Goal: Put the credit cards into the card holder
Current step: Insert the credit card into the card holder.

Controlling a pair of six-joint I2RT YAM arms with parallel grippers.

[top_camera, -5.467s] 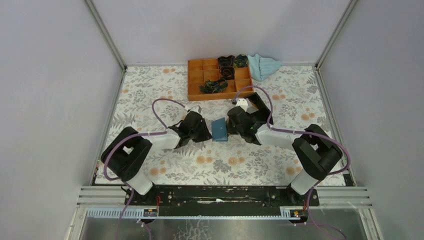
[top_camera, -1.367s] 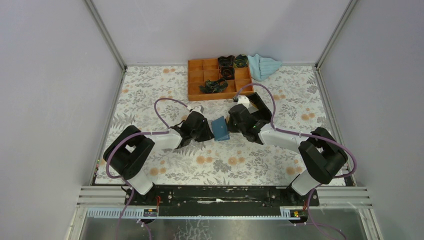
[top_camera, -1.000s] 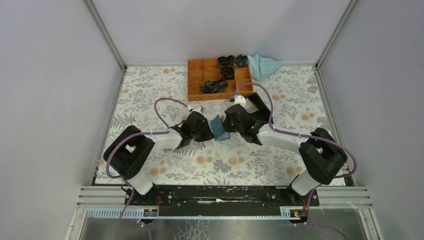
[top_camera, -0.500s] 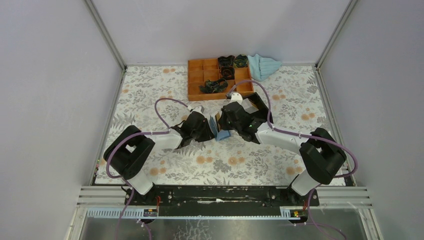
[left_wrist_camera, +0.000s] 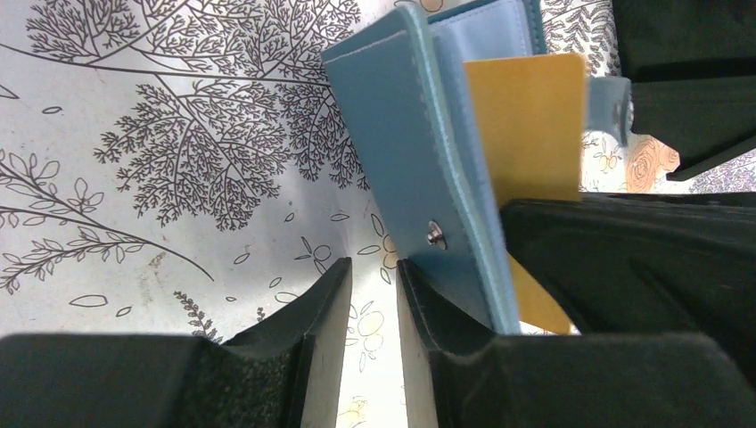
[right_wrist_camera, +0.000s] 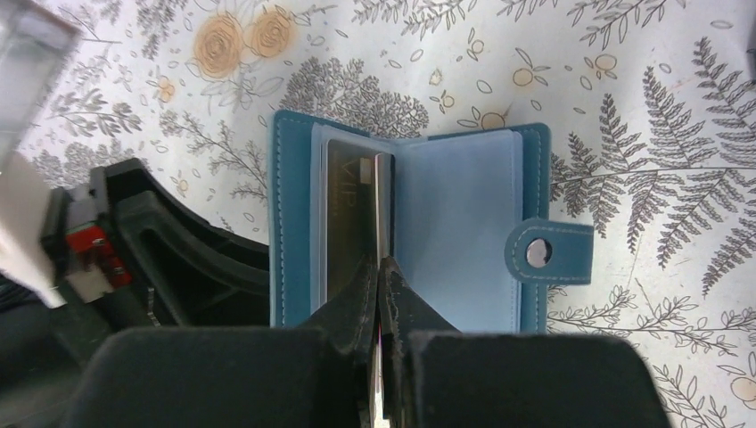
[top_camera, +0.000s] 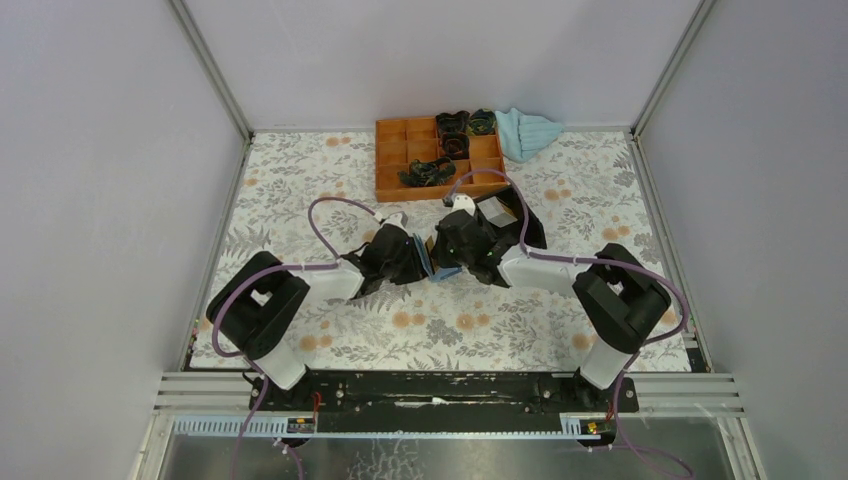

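The small dark teal-blue folding card holder point(right_wrist_camera: 455, 223) stands open on the near side of the orange compartment tray point(top_camera: 381, 160), between this tray and the bases of the arms, above the white floral table cover point(top_camera: 300, 200). The right gripper point(right_wrist_camera: 382, 267) has its fingers pressed fully together on the lower edge of a thin tan-orange plastic credit card point(left_wrist_camera: 526, 125). This card stands in the fold between the two light blue inner leaves. A dark card point(right_wrist_camera: 343, 209) printed VIP sits in the clear pocket on the side away from the clasp strap. The left gripper point(left_wrist_camera: 374, 272) has its fingers a little apart, and the table cover is visible through the gap. The outer cover of the holder lies against one finger, but I cannot tell if it is pinched.
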